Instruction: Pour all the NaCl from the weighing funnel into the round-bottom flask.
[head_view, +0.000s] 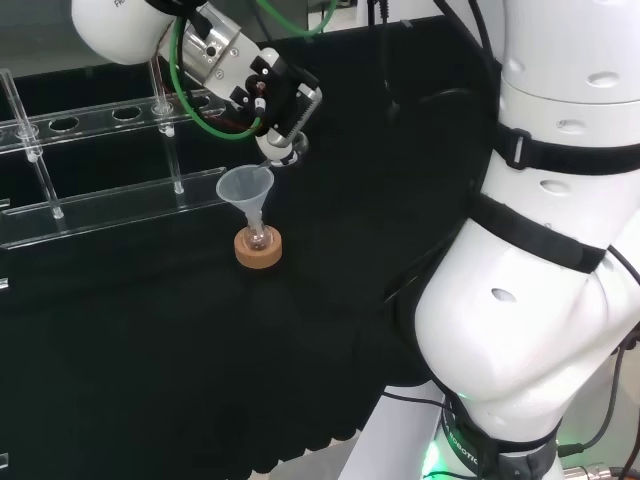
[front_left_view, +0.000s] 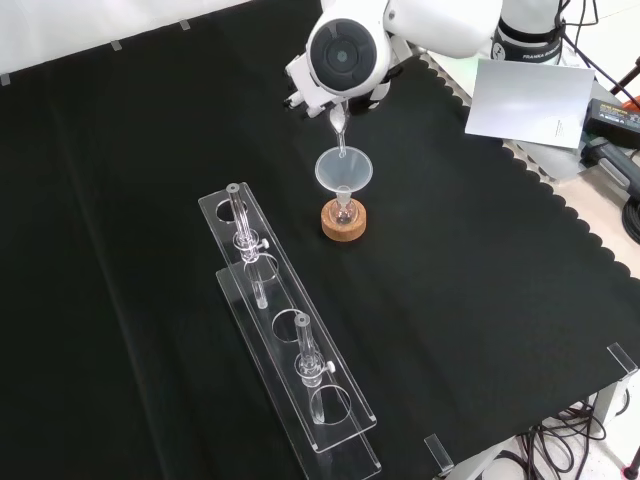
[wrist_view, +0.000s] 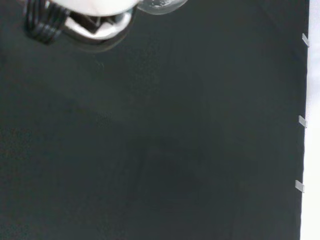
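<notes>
Where robot hand (head_view: 275, 105) grips: weighing funnel (head_view: 281, 153).

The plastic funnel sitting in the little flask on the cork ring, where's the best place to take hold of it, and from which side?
Probably pinch the funnel by the rim of its wide cone, coming down from above. The cone stands upright and open at the top, while its thin stem sits inside the neck of the flask on the cork ring. In the front view the acrylic rack stands on its lower left.

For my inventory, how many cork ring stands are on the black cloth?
1. The cork ring stands near the cloth's middle, under the small flask with the funnel, right of the clear rack in the front view.
</notes>
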